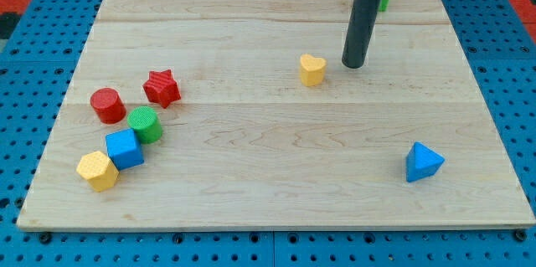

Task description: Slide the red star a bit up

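Note:
The red star [162,88] lies on the wooden board [268,175] at the view's left. My tip [353,64] is far to its right, in the upper middle of the board, just right of a yellow heart [312,69]. The rod rises to the view's top edge. The tip touches no block.
A red cylinder [107,105] lies left of the star. A green cylinder [146,124], a blue cube [125,149] and a yellow hexagon [98,171] run below it. A blue triangle [424,162] sits at lower right. A green block [384,0] peeks from behind the rod.

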`<act>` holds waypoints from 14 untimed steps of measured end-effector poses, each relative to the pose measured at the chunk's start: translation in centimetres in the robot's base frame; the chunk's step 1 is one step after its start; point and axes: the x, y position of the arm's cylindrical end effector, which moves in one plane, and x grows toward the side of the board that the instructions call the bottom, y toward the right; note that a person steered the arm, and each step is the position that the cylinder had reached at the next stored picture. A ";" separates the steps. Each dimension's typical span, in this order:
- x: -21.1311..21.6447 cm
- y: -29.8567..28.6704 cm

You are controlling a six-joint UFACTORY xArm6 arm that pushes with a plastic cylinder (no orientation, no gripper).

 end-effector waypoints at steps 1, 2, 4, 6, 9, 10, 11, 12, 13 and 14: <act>0.0 0.2; 0.0 1.8; 0.0 5.6; 7.9 -0.2; 9.1 -20.2; 9.1 -20.6; 9.1 -20.6; 9.1 -20.6; 9.2 -20.6; 9.8 -20.6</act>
